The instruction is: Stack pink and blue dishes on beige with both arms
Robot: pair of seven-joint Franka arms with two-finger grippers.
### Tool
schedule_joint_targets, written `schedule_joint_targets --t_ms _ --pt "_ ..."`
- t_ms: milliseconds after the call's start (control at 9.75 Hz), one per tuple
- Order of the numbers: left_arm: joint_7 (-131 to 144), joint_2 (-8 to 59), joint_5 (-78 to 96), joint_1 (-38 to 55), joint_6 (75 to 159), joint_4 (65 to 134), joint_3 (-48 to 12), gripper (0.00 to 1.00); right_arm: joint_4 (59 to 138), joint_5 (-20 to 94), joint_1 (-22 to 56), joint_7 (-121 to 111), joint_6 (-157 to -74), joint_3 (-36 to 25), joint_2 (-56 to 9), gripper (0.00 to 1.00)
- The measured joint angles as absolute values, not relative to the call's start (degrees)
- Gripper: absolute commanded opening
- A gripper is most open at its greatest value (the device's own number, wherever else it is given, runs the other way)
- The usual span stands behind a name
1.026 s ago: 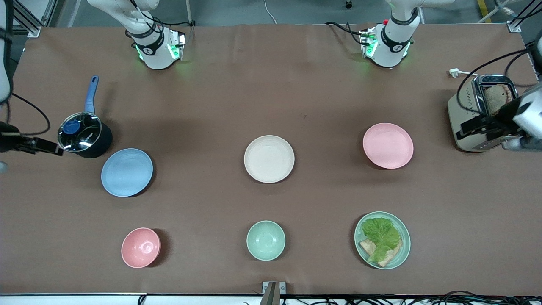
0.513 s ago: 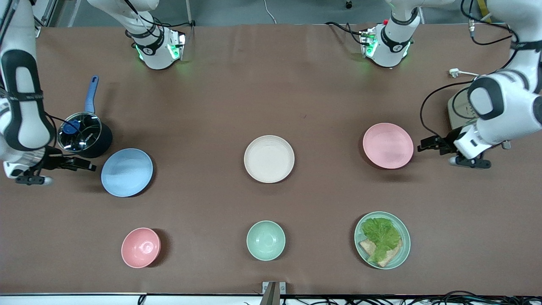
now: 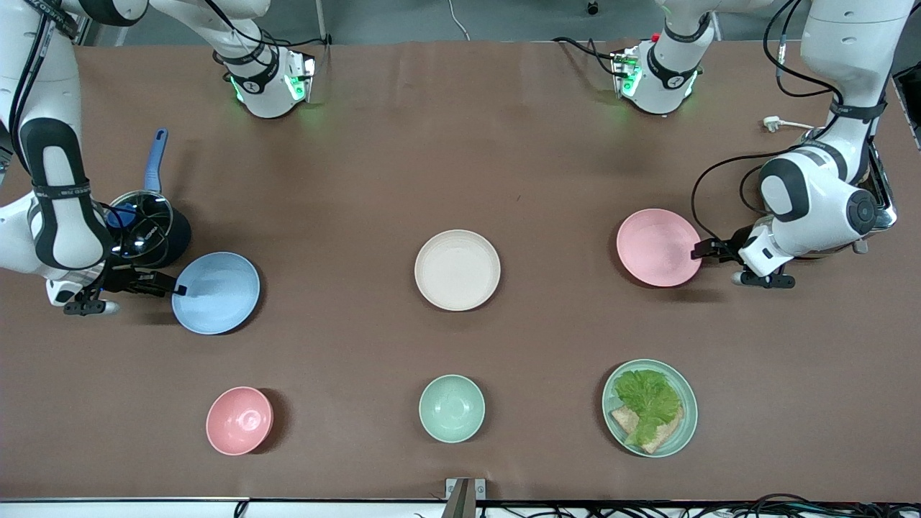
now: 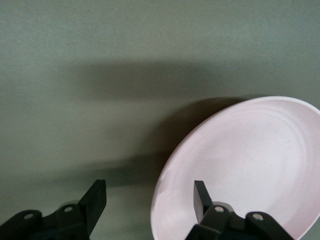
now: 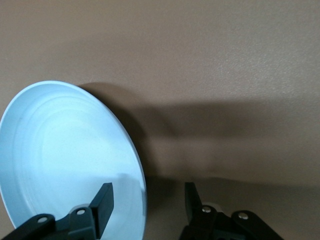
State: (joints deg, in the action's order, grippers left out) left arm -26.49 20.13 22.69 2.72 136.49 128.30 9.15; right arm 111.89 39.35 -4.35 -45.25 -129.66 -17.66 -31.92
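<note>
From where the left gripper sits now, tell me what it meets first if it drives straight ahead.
The left gripper is open, its fingers straddling the rim of the pink plate, so going on it would slide farther over that rim. Past the pink plate, the same line probably leads to the beige plate, though height is hard to judge.

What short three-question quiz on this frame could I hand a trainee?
1. True or false: the left gripper straddles the pink plate's rim with open fingers.
2. Which plate does the right gripper straddle? A) beige B) blue C) green
3. Fill in: the beige plate has ___ on it.

Key: 1 true. 2 B, the blue plate. 3 nothing.
</note>
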Motion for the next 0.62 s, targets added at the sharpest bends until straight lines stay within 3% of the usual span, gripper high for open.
schedule_joint_targets --t_ms 103,308,410,615 --pt "-26.5 20.5 23.5 3.0 136.5 128.3 9.1 0.22 112.1 39.7 -4.3 -45.3 -129.7 -17.6 -31.9 0.46" --pt "-26.5 21.0 24.0 3.1 136.5 128.4 9.0 0.11 112.4 40.8 -4.3 -45.4 -129.5 -17.5 -32.1 0.01" --pt "-26.5 21.1 24.5 3.1 136.5 128.4 9.0 0.03 112.5 41.6 -4.3 -45.4 -129.3 -17.6 -32.2 0.01" --pt "-27.4 20.7 25.0 3.1 136.5 128.2 8.9 0.0 112.1 42.0 -4.3 -45.2 -127.9 -17.6 -32.2 0.01"
